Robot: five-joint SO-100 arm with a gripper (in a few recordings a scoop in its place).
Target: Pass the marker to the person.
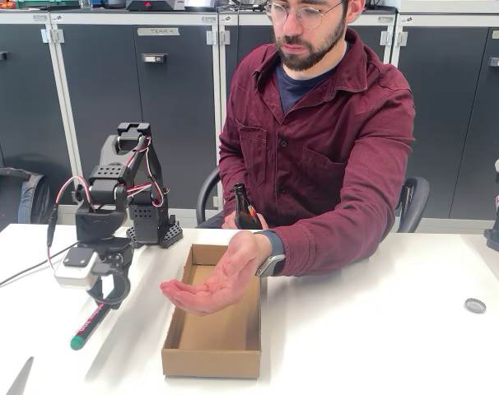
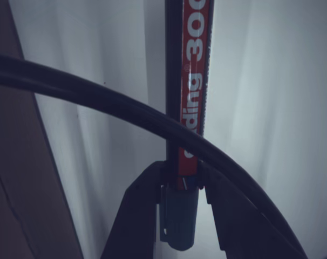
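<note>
The marker, green with a red label band, slants down toward the table at the lower left, its green tip lowest. My gripper reaches down over its upper end. In the wrist view the marker runs straight up the picture, and my gripper is shut on it, with a dark finger tight against each side. The person sits behind the table. One hand is held out open, palm up, over a cardboard box, to the right of my gripper and apart from it.
An open cardboard box lies right of my gripper, under the hand. A brown glass bottle stands behind it by the person. A bottle cap lies at the far right. Cables trail off to the left of the arm base.
</note>
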